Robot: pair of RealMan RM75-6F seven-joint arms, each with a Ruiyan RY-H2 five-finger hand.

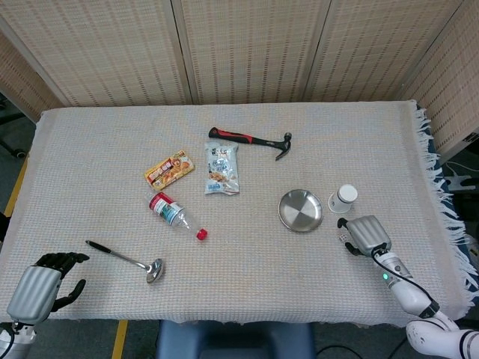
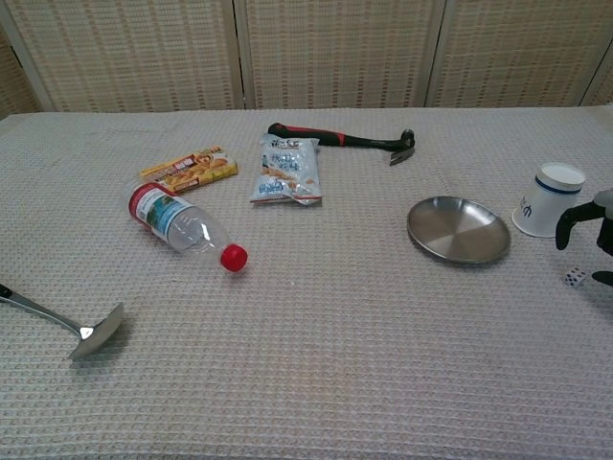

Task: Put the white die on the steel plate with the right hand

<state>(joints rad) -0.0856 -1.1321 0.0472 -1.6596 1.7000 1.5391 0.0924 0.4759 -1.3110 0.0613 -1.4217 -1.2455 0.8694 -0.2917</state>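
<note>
lying on the cloth-covered tabletop (image 1: 97, 149) are one white die (image 2: 575, 277), one steel plate (image 1: 301, 210), one paper cup (image 1: 344, 198), one hammer (image 1: 251, 140), one plastic bottle (image 1: 174, 214), one ladle (image 1: 127, 260) and two snack packets: an orange packet (image 1: 169, 170) and a pale blue packet (image 1: 222, 170).

the die sits on the tabletop at the near right, to the right of the steel plate and nearer than the cup, which stands upside down just right of the plate. the plate holds nothing.

the right hand (image 1: 366, 234) hovers at the die, its dark fingers (image 2: 575, 212) curled downward and apart on either side of the die. in the chest view the die shows free between a far finger and a near fingertip, with cloth visible around it, so the hand is open and holds nothing; whether any finger brushes the die cannot be told. the left hand (image 1: 39, 289) hovers over the near left corner of the tabletop, fingers loosely curled and spread, holding nothing, apart from the ladle handle.

the head view shows both hands whole, with the die showing just left of the silver back of the right hand, between its dark fingertips. the chest view leaves out the left hand and shows just the finger ends of the right hand at its right edge, but gives the die plainly, dots visible, and the blue print on the cup.
</note>
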